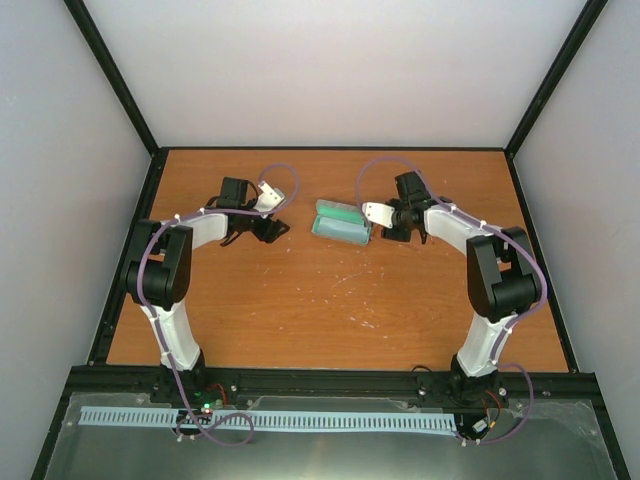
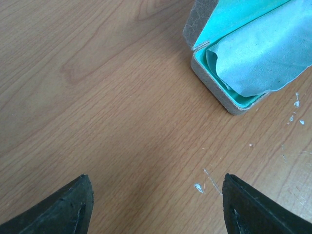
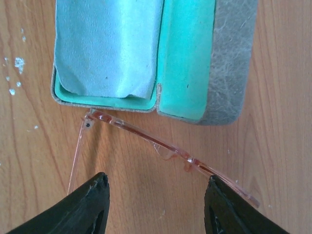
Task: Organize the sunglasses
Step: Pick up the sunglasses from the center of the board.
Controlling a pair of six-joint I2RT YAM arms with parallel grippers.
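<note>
The sunglasses point(image 3: 161, 144) are thin reddish-pink framed glasses. They lie on the wooden table right beside the open grey box point(image 3: 229, 58), their front slanting across the right wrist view and one slender arm running down at the left. My right gripper point(image 3: 156, 187) is open just short of them, its right fingertip point(image 3: 217, 195) over the frame. From above it point(image 1: 392, 232) sits at the box's right side point(image 1: 342, 222); the glasses are too faint to see there. My left gripper point(image 2: 157, 187) is open and empty over bare wood left of the box point(image 2: 214, 87).
The box has green lining point(image 3: 185, 58), and a pale blue-grey cloth point(image 3: 107, 44) lies in one half; the cloth also shows in the left wrist view point(image 2: 258, 53). White paint flecks point(image 2: 199, 187) mark the wood. Black frame rails point(image 1: 330, 150) and walls border the table.
</note>
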